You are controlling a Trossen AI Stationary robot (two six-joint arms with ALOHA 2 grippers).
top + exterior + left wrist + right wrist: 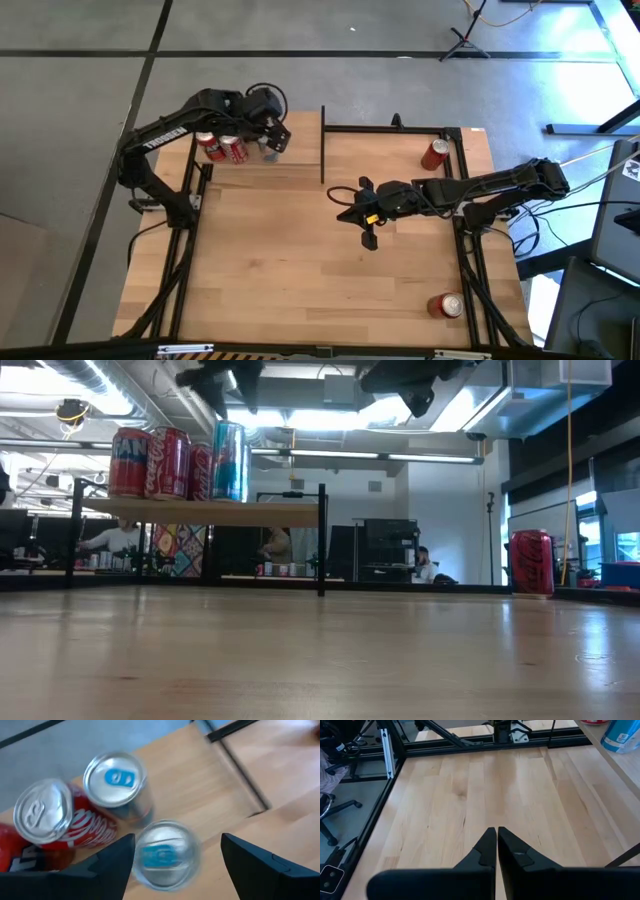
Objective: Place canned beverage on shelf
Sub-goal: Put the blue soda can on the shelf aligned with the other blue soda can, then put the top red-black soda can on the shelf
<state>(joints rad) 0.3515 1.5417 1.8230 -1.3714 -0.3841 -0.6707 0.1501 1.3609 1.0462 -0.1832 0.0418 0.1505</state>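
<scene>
Silver-topped and upright, the blue can (162, 852) stands on the shelf (290, 160) at 11 o'clock, between the spread fingers of our left gripper (177, 862) – we should lift straight up, clear of the red cans (55, 820) – right gripper (496, 847) clenched empty mid-table.

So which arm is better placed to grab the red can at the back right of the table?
The right. Its gripper, fingers shut, hangs over the table's middle, nearer the red can. The left gripper is open over the blue can on the shelf.
</scene>
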